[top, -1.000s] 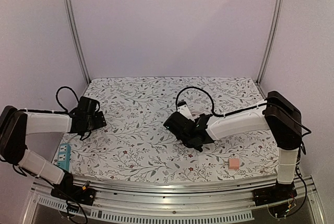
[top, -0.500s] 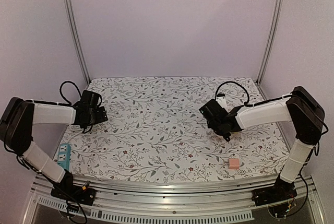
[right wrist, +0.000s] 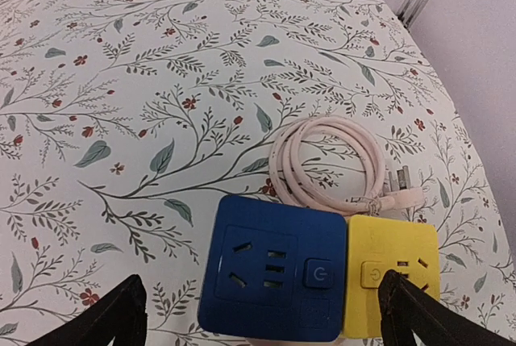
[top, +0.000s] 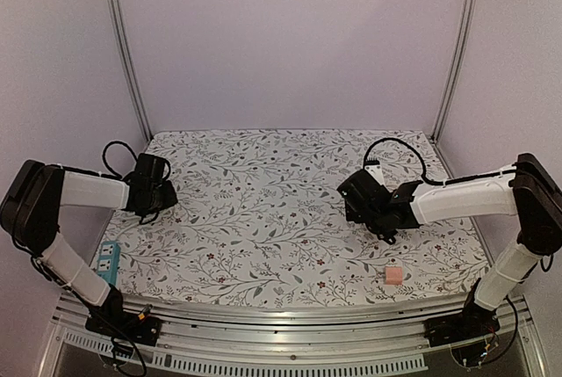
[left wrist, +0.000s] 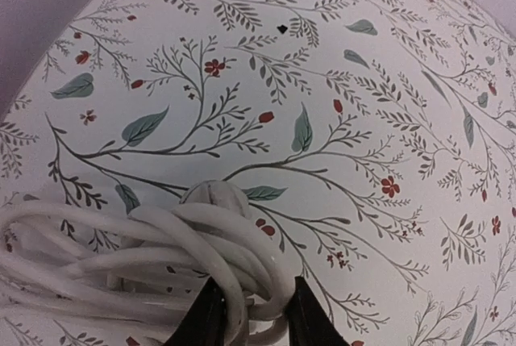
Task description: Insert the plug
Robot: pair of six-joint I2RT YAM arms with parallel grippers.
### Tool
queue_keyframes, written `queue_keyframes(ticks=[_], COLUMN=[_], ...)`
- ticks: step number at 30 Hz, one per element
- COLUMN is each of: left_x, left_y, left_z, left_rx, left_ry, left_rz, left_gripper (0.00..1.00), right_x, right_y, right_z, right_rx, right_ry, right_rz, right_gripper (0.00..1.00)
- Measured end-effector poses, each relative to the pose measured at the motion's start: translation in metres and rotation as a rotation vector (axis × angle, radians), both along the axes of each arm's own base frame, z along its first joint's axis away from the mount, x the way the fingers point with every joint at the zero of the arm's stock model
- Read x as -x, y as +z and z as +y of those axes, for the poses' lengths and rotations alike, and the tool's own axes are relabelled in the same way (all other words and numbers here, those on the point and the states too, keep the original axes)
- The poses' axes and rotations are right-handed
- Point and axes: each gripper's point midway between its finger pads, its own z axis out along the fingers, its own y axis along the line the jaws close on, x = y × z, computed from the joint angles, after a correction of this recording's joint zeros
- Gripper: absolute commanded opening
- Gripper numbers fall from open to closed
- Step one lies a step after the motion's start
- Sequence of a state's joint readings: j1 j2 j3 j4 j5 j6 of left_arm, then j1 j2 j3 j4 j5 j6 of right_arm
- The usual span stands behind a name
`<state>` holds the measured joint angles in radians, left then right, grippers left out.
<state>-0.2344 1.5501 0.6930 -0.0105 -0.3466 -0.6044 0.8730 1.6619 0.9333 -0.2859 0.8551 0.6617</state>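
Coiled white cable (left wrist: 121, 253) seemingly pinched between left fingers (left wrist: 201, 328), right fingers (right wrist: 121, 320) spread wide, holding nothing, above blue socket (right wrist: 270, 277) and yellow socket (right wrist: 395, 269), pink cable (right wrist: 322, 160) just beside.

The surface (top: 263, 219) is white, printed with grey-green leafy sprigs and small red blossoms. The blue socket block (right wrist: 262, 277) is a deep navy; the yellow socket block (right wrist: 393, 281) is bright. The looped cord (right wrist: 280, 164) is pale pink, the bundled cord (left wrist: 145, 257) white. The small cube (top: 394, 274) is salmon pink, the power strip (top: 107, 263) light blue.
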Motion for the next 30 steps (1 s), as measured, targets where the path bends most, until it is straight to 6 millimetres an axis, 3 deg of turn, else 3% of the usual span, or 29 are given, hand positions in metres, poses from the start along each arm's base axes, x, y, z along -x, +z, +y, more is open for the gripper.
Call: queue_keyframes(ticks=[6, 11, 18, 20, 26, 30], left_x=[0.000, 0.010, 0.030, 0.031, 0.039, 0.040], left_y=[0.000, 0.006, 0.034, 0.039, 0.044, 0.049], left_z=[-0.012, -0.045, -0.122, -0.135, -0.204, -0.265], left_rx=[0.053, 0.089, 0.142, 0.147, 0.155, 0.180], left_ry=[-0.024, -0.096, -0.264, -0.281, -0.383, -0.449], left_rz=[-0.026, -0.035, -0.101, -0.113, -0.132, -0.154], left_gripper=[0.12, 0.10, 0.09, 0.09, 0.09, 0.09], right_x=[0.012, 0.019, 0.026, 0.029, 0.037, 0.043], right_y=[0.023, 0.023, 0.024, 0.031, 0.059, 0.073], right_z=[0.019, 0.030, 0.041, 0.044, 0.041, 0.032], right_rx=[-0.079, -0.093, -0.116, -0.133, -0.216, -0.277], right_ry=[0.064, 0.103, 0.143, 0.154, 0.162, 0.148], right_rz=[-0.027, -0.014, -0.003, -0.013, -0.067, -0.100], right_gripper=[0.99, 0.99, 0.99, 0.99, 0.99, 0.99])
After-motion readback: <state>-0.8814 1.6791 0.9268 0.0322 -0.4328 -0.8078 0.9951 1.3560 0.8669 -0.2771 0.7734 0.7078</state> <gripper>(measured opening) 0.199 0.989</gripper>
